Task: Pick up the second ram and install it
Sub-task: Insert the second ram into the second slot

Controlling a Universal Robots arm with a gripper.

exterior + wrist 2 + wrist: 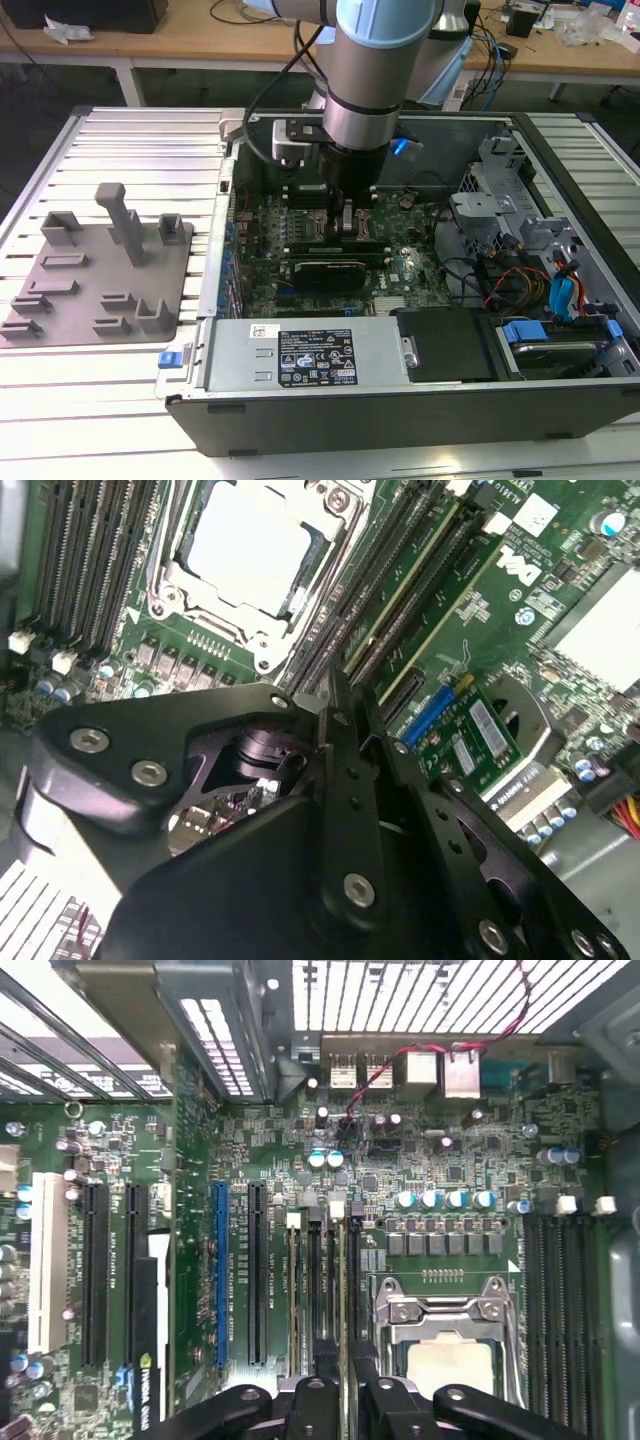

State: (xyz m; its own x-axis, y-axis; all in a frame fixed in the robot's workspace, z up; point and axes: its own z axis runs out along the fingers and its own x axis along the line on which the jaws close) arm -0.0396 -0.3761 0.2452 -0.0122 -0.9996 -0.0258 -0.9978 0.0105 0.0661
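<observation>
The second ram is a thin green stick standing on edge in a black memory slot beside the CPU socket. In the first wrist view the second ram runs straight up from between my fingers. My gripper reaches down inside the open computer case over the motherboard. Its gripper fingers are drawn close together over the middle of the stick. Another green strip sits in a neighbouring slot. In the first wrist view the gripper stands next to the CPU socket.
A grey fixture plate with blocks lies on the slatted table at the exterior view's left. Inside the case are a black card, the power supply, and the drive cage with cables at the right. Expansion slots run beside the memory slots.
</observation>
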